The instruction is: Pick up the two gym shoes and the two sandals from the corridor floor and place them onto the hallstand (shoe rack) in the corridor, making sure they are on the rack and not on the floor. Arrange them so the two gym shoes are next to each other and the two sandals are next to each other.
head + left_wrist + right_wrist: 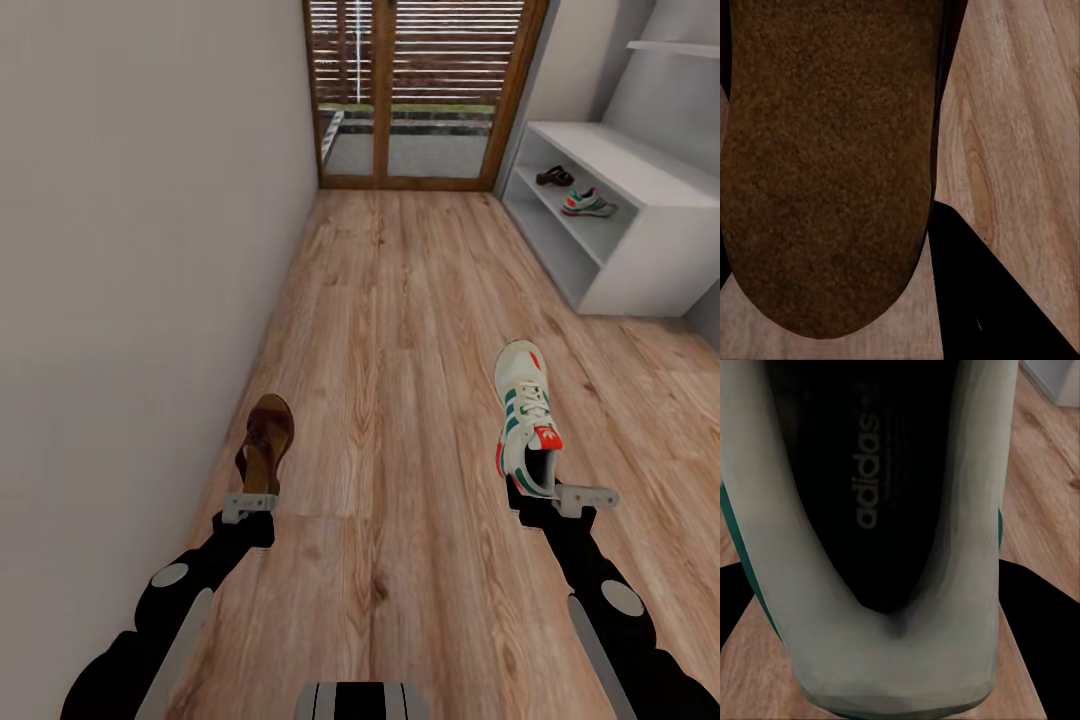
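Left gripper [250, 503] pinching brown sandal [266, 440], right gripper [548, 497] pinching gym shoe [526, 415] heel, white hallstand [640, 190] far right

We look down a narrow corridor with light brown wood-plank flooring [400, 330]. A plain off-white wall [130, 250] runs along our left. At the far end stands a wood-framed glass door [425, 90] with horizontal slats behind it, daylight showing through. High on the right wall hangs a thin white floating shelf [675, 47].
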Controlling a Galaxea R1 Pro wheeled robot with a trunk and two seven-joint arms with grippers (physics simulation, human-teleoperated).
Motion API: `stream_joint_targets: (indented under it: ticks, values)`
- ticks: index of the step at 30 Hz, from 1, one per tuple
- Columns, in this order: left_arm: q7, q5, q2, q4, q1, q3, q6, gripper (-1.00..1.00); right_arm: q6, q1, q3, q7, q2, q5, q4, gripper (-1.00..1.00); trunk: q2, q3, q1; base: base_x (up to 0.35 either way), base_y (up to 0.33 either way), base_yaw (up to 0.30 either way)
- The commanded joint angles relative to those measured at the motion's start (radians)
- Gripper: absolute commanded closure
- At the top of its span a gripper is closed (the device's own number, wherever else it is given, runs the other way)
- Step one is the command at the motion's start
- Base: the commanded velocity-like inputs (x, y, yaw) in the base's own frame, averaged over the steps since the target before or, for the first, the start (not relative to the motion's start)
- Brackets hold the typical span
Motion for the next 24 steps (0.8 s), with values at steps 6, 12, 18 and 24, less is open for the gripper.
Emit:
stream_joint_targets:
  ticks: [6, 12, 18, 24]
  values:
    - [0.0, 0.002, 0.001, 0.0, 0.0, -0.001, 0.005, 1.0, 0.005, -0.001, 0.001, -0.005, -0.001, -0.009, -0.001, 1.0, 0.0, -0.001, 0.0, 0.333, 0.0, 0.0]
    - [0.0, 0.002, 0.002, -0.001, 0.0, 0.001, 0.005, 1.0, 0.005, 0.0, 0.002, -0.005, -0.001, -0.009, -0.002, 1.0, 0.0, -0.001, 0.0, 0.333, 0.0, 0.0]
    - [0.0, 0.002, 0.002, 0.0, 0.0, 0.001, 0.005, 1.0, 0.005, -0.001, 0.003, -0.005, 0.0, -0.009, -0.002, 1.0, 0.0, -0.001, 0.0, 0.333, 0.0, 0.0]
    - [0.0, 0.002, 0.002, 0.0, 0.0, 0.0, 0.005, 1.0, 0.005, -0.001, 0.003, -0.005, 0.0, -0.009, -0.001, 1.0, 0.0, -0.001, 0.0, 0.333, 0.0, 0.0]
